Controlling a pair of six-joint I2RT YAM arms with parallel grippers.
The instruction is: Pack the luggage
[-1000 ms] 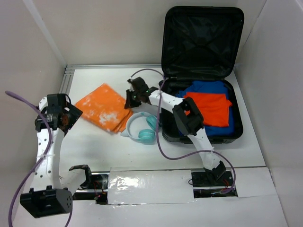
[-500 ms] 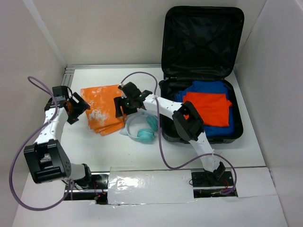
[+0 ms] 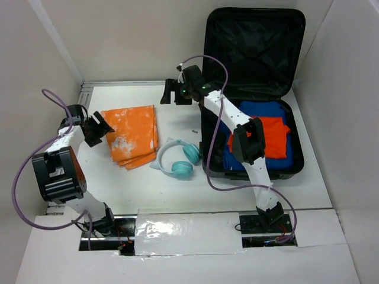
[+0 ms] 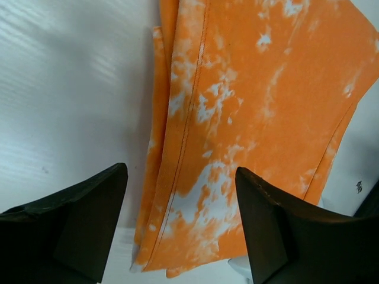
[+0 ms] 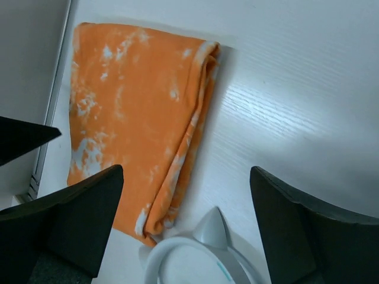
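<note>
- The left gripper (image 3: 95, 129), fingers spread and empty, hovers at the left edge of a folded orange tie-dye cloth (image 3: 131, 133) on the white desk (image 3: 177, 195).
- The right gripper (image 3: 172, 93), fingers likewise parted and holding nothing, hangs just left of the open black hard-shell luggage (image 3: 254, 53).
- The luggage lies at the desk's right, well apart from the left fingers. It looks rigid and probably slick, so its lid rim seems the best hold.

No text, label, brand, number or sign can be read in any view. Only white blotches are seen on the orange cloth (image 3: 131, 133). A dark mark (image 3: 194, 131) on the table (image 3: 177, 115), just left of the luggage (image 3: 254, 53), is too small to be made out.
</note>
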